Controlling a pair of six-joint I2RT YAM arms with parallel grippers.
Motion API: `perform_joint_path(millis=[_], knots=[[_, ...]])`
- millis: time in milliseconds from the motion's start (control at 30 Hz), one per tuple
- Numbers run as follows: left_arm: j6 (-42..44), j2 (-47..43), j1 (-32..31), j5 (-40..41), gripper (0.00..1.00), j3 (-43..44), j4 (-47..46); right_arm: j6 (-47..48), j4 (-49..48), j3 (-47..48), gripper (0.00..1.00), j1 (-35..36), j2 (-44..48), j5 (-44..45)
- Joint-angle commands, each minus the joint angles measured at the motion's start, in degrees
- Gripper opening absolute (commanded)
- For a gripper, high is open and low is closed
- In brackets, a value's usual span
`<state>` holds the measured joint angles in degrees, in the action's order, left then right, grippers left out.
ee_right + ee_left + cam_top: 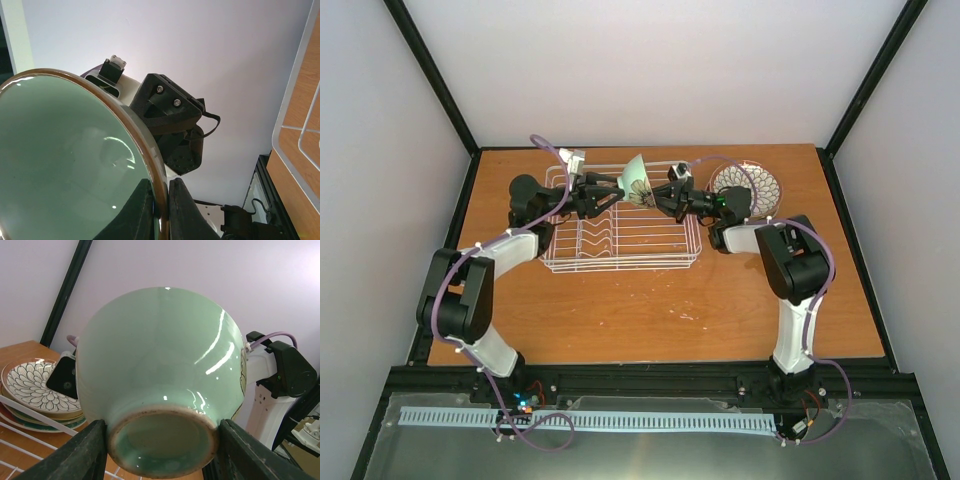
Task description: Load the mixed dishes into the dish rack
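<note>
The pale-green cup (pixel 635 180) hangs tilted on its side above the far edge of the white wire dish rack (pixel 620 240). My left gripper (pixel 611 191) is shut on the cup's foot ring (pixel 162 442), a finger (pixel 80 455) on each side. My right gripper (pixel 658 197) is shut on the cup's brown rim (pixel 161 200), one finger inside (pixel 137 215) and one outside. The cup's green inside (pixel 65 160) fills the lower left of the right wrist view. The petal-patterned plate (pixel 746 190) tops a stack of plates right of the rack and also shows in the left wrist view (pixel 32 387). The dark blue mug is out of view.
The rack's wavy dividers (pixel 605 232) stand in its left half; its right half holds plain wires. Rack wires (pixel 30 415) lie below the cup. The rack's rim (pixel 287 125) shows at the right. White walls close in the wooden table (pixel 650 310).
</note>
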<state>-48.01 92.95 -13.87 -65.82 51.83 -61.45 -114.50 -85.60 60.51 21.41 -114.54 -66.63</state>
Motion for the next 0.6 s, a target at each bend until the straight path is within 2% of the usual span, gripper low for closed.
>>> perform_joint_path(millis=[0,67,133,300,567], knots=[[-0.37,0.73,-0.19,-1.11,0.01,2.18,-0.26,0.5,-10.55,2.23,0.03,1.65,-0.87,-0.35],[1.57,-0.02,-0.21,-1.15,0.01,2.54,2.8,0.59,-10.53,2.26,0.04,1.63,-1.35,-0.38],[3.72,-1.08,-0.26,-0.49,0.01,2.72,6.31,0.59,-10.48,2.24,0.09,1.61,-1.96,-0.28],[9.79,-4.0,-0.23,1.32,0.01,3.5,15.87,0.94,-10.47,2.39,0.11,1.57,-2.98,-0.18],[15.7,-6.91,-0.2,3.09,0.01,4.45,25.29,1.45,-10.46,2.14,0.14,0.56,-3.76,-0.05]])
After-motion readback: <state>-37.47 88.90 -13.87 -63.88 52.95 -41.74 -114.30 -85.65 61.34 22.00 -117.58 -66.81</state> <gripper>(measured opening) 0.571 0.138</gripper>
